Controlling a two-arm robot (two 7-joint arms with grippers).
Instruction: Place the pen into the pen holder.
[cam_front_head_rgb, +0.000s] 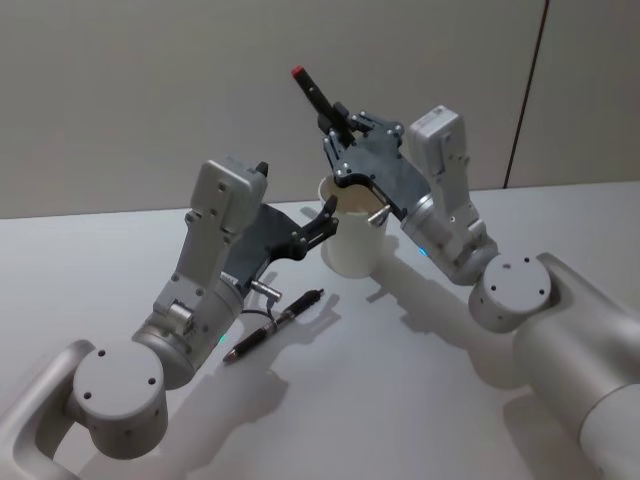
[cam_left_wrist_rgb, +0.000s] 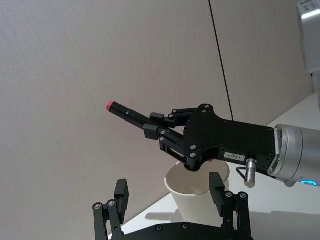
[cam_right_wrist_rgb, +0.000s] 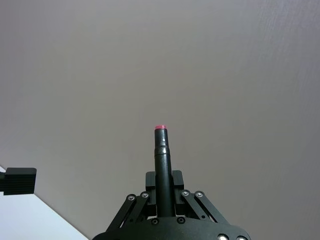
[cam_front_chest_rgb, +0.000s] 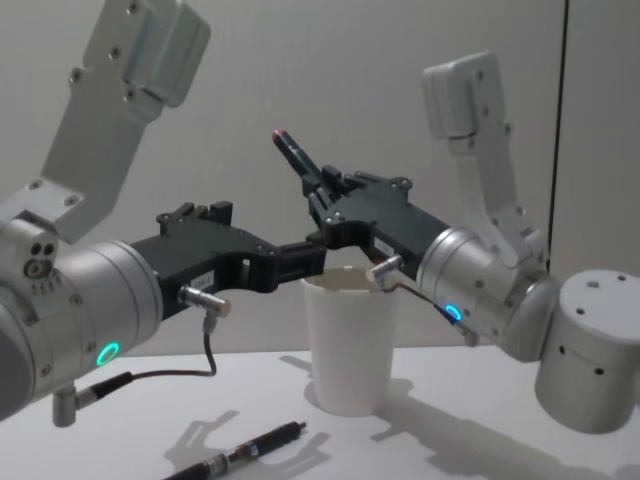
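My R gripper pinches the pen, tilted over the cup for the drop. L gripper sits wide open by the rim, prob. to steady it.

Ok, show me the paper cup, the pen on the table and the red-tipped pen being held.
paper cup (cam_front_chest_rgb: 348, 345), chest view, its side wall.
pen on the table (cam_front_head_rgb: 275, 324), head view, mid barrel.
held pen (cam_left_wrist_rgb: 131, 115), left wrist view, dark barrel below the red tip.

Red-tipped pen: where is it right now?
Seen from the head, upper centre: the pen is clamped in the right claw, tilted just above the white paper cup.
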